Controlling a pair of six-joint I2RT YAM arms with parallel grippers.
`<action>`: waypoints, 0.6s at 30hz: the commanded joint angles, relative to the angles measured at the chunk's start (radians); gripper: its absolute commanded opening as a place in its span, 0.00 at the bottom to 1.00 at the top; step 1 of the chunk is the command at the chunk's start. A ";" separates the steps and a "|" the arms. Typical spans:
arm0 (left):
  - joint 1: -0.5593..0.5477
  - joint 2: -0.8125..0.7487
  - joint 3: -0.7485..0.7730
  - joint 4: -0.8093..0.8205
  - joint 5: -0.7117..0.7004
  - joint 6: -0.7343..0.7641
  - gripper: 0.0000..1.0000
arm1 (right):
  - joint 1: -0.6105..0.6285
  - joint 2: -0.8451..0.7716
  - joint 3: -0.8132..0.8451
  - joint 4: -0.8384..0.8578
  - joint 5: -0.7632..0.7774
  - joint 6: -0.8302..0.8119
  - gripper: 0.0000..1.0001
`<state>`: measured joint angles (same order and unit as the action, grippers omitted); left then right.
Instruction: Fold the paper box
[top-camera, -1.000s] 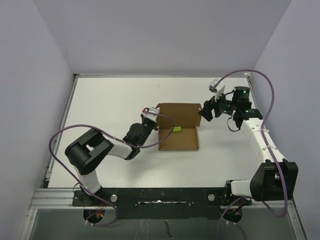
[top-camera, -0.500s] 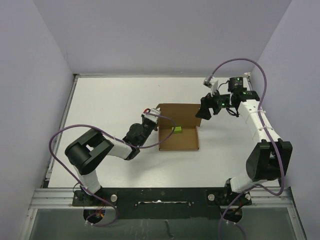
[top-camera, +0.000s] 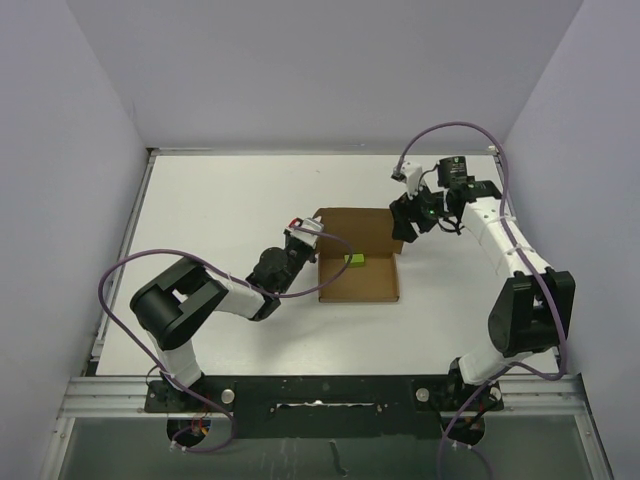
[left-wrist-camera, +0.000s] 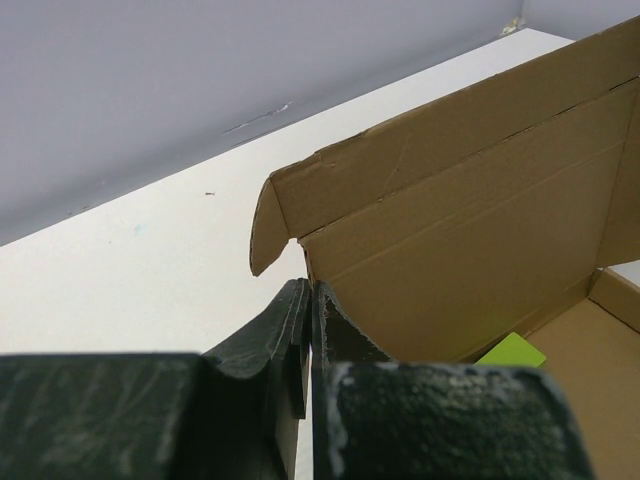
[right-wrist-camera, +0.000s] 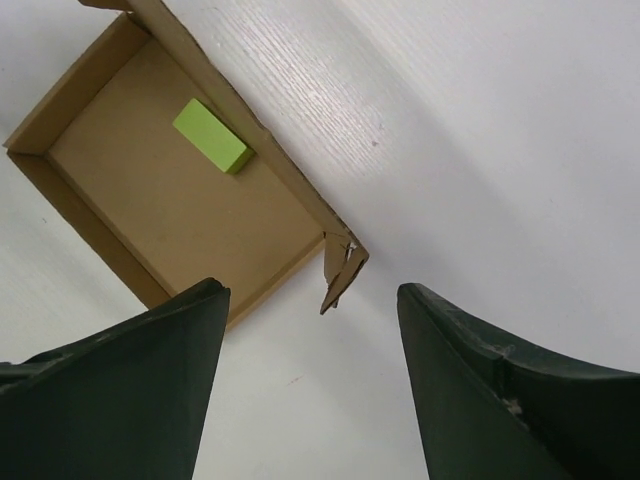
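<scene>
Kraft box (top-camera: 360, 285) lies open at the ctr of the table (top-camera: 220, 200), far panel standing up, side flaps not yet folded in. A small yellow-green block (top-camera: 354, 260) sits inside, near the far wall.

L tool (left-wrist-camera: 308, 300): fingers pressed together; the thin card of the far panel's left edge appears nipped between them, near the far-left corner.

R tool (right-wrist-camera: 312, 292): fingers spread wide, nothing held or touched, hovering above the far-right corner w/ its notched tab (right-wrist-camera: 340, 270) showing between them.

Step in hand (judged): R takes the right-side tab while L anchors. To do it well:
- Hold the L pinch firm so the box can't slide.
- Bring R down astride the tab and close on the card edge only.
- Bend along the scored crease, not across it.
- Go slow, since thin card buckles.
- Stay clear of the block.
</scene>
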<state>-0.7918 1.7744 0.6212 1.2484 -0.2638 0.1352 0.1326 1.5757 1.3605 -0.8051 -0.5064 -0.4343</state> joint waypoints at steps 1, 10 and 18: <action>-0.009 -0.061 -0.006 0.029 0.018 0.013 0.00 | 0.013 0.001 -0.009 0.058 0.034 0.004 0.65; -0.010 -0.068 -0.007 0.020 0.018 0.009 0.00 | 0.025 0.029 -0.008 0.082 0.040 0.016 0.34; -0.010 -0.072 -0.008 0.016 0.018 -0.002 0.00 | 0.024 0.025 -0.026 0.112 0.049 0.019 0.02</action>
<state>-0.7933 1.7706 0.6189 1.2465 -0.2623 0.1356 0.1520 1.6211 1.3430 -0.7471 -0.4580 -0.4267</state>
